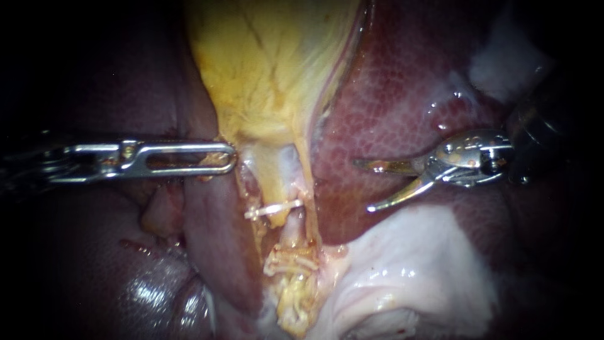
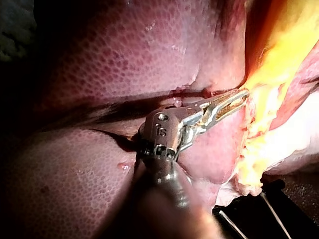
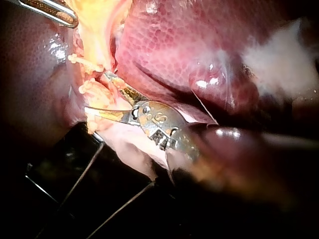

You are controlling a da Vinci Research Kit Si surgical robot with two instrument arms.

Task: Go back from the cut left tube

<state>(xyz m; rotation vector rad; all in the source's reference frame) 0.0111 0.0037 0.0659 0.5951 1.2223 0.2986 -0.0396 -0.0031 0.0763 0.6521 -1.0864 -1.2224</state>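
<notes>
The liver (image 1: 402,94) takes up most of my screen, dark red on both sides. The yellow gallbladder (image 1: 264,63) hangs down the middle and narrows toward the work site.

My left instrument (image 1: 229,157) comes in level from the left. Its long slotted jaws are clamped together on the edge of the gallbladder, right where it narrows. I figure that grip is there to keep the neck pulled sideways, so the tube below stays stretched and exposed. It makes sense to leave it alone.

My right instrument (image 1: 363,185) is the one with curved blades. They're spread apart with nothing between them, sitting over bare liver to the right of the tube and clear of it. Since the job is to back off, that looks most of the way there. I'd just draw it out along its own shaft, because open blade tips that close to the liver surface could nick it.

The left tube (image 1: 277,182) runs down from the gallbladder neck, pale and thin. It has a white clip (image 1: 274,208) across it, then a gap where I read it as cut through. Below the gap is a bunch of lower clips (image 1: 289,261) on the other stump. I can't tell from here how clean the cut ends are.
</notes>
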